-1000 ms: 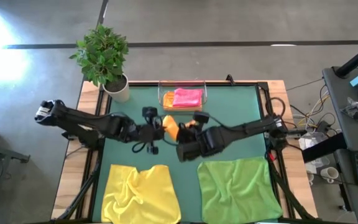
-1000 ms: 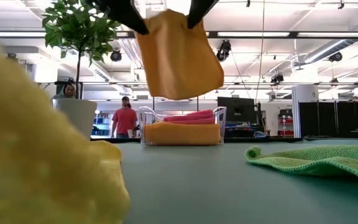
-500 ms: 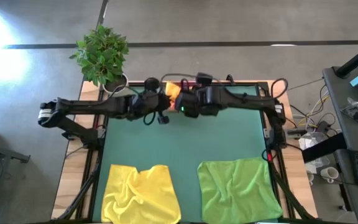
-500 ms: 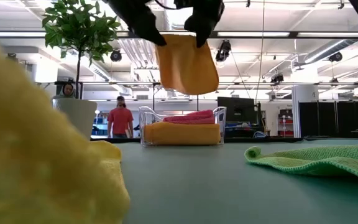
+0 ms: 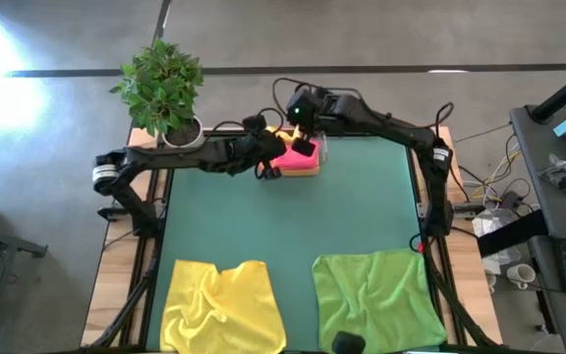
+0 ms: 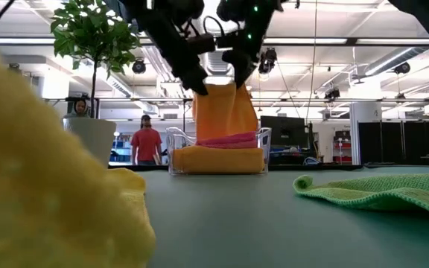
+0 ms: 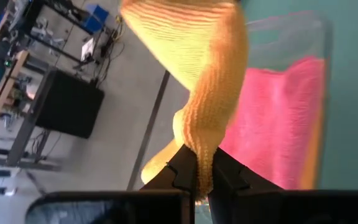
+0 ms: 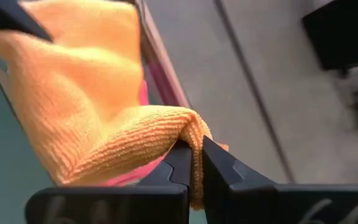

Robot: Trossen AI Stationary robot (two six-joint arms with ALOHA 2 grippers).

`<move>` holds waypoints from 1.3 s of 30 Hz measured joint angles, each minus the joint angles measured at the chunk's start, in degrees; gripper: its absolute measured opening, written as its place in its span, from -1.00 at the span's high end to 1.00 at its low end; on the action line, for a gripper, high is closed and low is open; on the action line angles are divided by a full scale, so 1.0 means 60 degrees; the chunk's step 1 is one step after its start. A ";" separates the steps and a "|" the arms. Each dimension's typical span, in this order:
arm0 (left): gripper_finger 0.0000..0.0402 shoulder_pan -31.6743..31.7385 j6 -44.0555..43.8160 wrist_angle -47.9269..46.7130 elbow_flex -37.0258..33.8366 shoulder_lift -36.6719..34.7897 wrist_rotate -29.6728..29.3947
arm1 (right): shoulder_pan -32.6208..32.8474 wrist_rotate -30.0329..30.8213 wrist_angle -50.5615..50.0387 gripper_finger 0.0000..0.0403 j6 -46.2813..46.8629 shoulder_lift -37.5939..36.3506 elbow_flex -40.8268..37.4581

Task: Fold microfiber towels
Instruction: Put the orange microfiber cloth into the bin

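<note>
A folded orange towel hangs between my two grippers over the clear tray at the table's far edge. My left gripper is shut on its left top corner, my right gripper on its right top corner. In the tray a pink towel lies on a folded orange one. A rumpled yellow towel and a green towel lie spread on the green mat at the near edge. My left gripper pinches a top corner of the folded orange towel, several layers, between its two fingers. It comes slanting down from the table's left. The towel hangs below. My right gripper pinches the other top corner, a bunched fold, between its two fingers, slanting down from the right. The towel hangs slack between the two holds; its lower edge reaches the level of the pink towel, and whether they touch I cannot tell.
A potted plant stands at the far left corner, close to my left arm. The middle of the mat between the tray and the two near towels lies bare. A person stands in the room beyond the table.
Both grippers have carried the orange towel from above the mat's middle toward the table's far edge, staying shut on its corners. The towel, lifted clear before, now hangs over the tray, lower than it was.
</note>
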 joint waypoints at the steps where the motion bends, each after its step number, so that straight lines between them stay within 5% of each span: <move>1: 0.99 0.0110 0.0037 0.0005 0.0068 0.0112 0.0000 | -0.0149 -0.0290 0.0092 0.96 0.0000 0.0000 -0.0120; 23: 0.99 0.1397 0.1033 0.0357 0.0152 0.0807 0.0912 | -0.1336 -0.1124 0.3693 0.96 -0.2716 -0.0004 -0.2604; 31: 0.99 0.1522 0.2078 0.0609 0.0141 0.0804 0.0906 | -0.1375 -0.1081 0.3451 0.96 -0.2841 -0.0113 -0.2072; 34: 0.99 0.1490 0.1922 0.0068 0.0103 0.0800 0.0983 | -0.1378 -0.1924 0.2797 0.96 -0.2992 -0.0149 -0.2218; 39: 0.99 0.1387 0.0843 -0.1217 0.0038 0.0800 0.2249 | -0.1367 -0.2651 0.2197 0.96 -0.2617 -0.0127 -0.2953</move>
